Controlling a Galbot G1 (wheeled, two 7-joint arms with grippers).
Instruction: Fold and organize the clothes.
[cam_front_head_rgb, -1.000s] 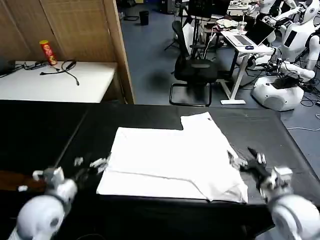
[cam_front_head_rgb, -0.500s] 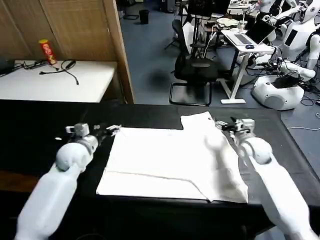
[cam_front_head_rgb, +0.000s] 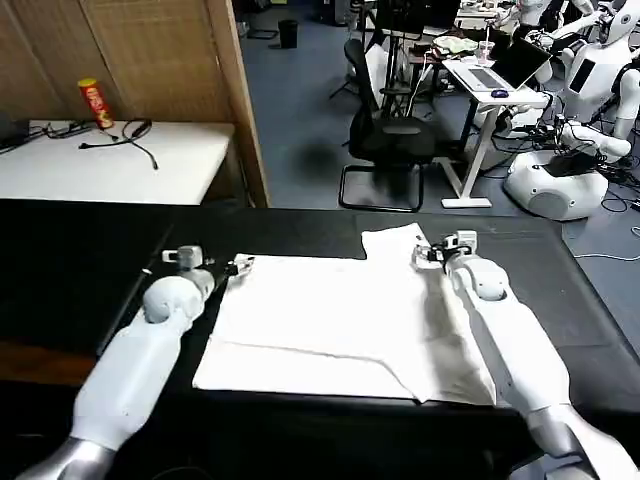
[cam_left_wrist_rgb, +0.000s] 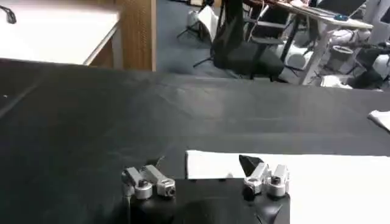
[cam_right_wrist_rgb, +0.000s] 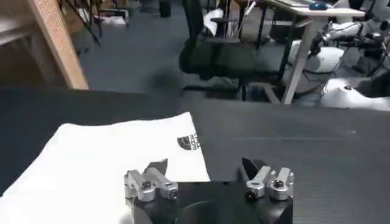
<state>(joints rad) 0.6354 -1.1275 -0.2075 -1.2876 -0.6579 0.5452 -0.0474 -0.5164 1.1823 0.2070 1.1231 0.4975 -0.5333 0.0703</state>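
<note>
The white shirt (cam_front_head_rgb: 340, 325) lies flat on my black table (cam_front_head_rgb: 90, 270). It is partly folded, with a fold line running across it near my side. One sleeve (cam_front_head_rgb: 395, 243) sticks out at the far edge, toward the right.

My left claw (cam_front_head_rgb: 238, 266) is at the far left corner of the shirt. From my left wrist I can see its two fingers spread apart, with nothing between them. The corner of the shirt (cam_left_wrist_rgb: 210, 165) lies just in front of the fingers, and one finger (cam_left_wrist_rgb: 251, 164) sits over the white edge. The other finger (cam_left_wrist_rgb: 155, 173) is over the bare black table. I am not holding the shirt with this claw.

My right claw (cam_front_head_rgb: 428, 254) is at the far right part of the shirt, just beside the sleeve. From my right wrist I see its fingers spread apart too, and nothing is held between them. One finger (cam_right_wrist_rgb: 155, 168) is over the white cloth (cam_right_wrist_rgb: 103, 164). The other finger (cam_right_wrist_rgb: 251, 167) is over the black table (cam_right_wrist_rgb: 317, 164). A small dark label (cam_right_wrist_rgb: 187, 142) shows on the shirt just ahead of this claw.

Both my arms reach out over the table, one along each side of the shirt.
</note>
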